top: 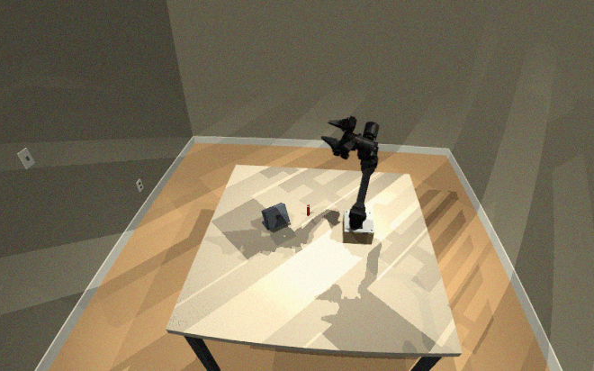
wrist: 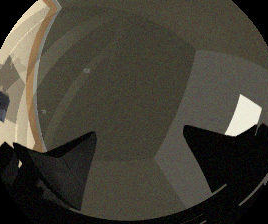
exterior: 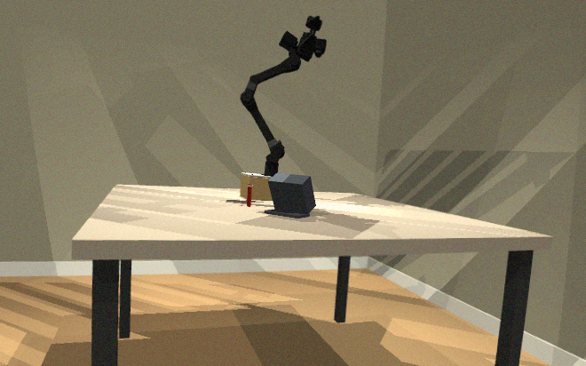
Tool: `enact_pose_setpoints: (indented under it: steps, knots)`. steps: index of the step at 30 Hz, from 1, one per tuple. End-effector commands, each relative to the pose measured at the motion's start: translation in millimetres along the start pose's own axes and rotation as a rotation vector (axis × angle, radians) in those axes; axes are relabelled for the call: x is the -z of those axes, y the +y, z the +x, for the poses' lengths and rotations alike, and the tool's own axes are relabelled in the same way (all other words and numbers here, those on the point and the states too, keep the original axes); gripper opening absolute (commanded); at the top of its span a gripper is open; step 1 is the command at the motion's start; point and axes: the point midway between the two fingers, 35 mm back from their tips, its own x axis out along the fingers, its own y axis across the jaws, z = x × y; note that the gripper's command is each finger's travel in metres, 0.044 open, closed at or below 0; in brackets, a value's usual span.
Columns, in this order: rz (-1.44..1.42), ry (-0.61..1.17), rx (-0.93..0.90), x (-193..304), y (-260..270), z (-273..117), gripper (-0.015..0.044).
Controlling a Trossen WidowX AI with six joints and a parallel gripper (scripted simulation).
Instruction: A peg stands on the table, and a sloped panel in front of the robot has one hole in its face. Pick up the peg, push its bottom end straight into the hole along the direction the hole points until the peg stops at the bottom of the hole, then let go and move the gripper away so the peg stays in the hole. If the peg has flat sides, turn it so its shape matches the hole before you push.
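One red peg point(top: 308, 210), upright on the pale desk point(top: 290, 294), far below the claw point(top: 338, 133) and well apart from it. One dark sloped panel point(top: 276, 216) just beside the peg on the same desk, on the side away from the arm's base; hole in its face too small to make out from the top view, and only the panel's back visible in the exterior view point(exterior: 291, 194). Peg point(exterior: 249, 194) seen there standing near the panel's left edge, not touching it. One arm point(top: 364, 179), black, rising from a tan base block point(top: 358, 229) on the desk, stretched nearly to full height with a bend midway and the wrist turned away from the desk toward the wall. One claw point(exterior: 312, 35) at the very top, spread almost to its widest, gripping nothing, both tapered fingers point(top: 341, 122) pointing to the left in the top view, high above the desk. In the wrist view, two dark fingertips set wide apart at the lower edge with bare wall between them, and panel point(wrist: 0, 102) and desk point(wrist: 14, 90) squeezed small at the far left rim.
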Motion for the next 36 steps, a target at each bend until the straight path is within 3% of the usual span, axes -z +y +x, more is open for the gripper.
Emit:
enact_pose_setpoints:
  steps: [1,36]
  knots:
    - [-0.033,0.002,0.016,-16,2,4,0.044]
    - [-0.369,-0.001,-0.035,-96,78,78,0.044]
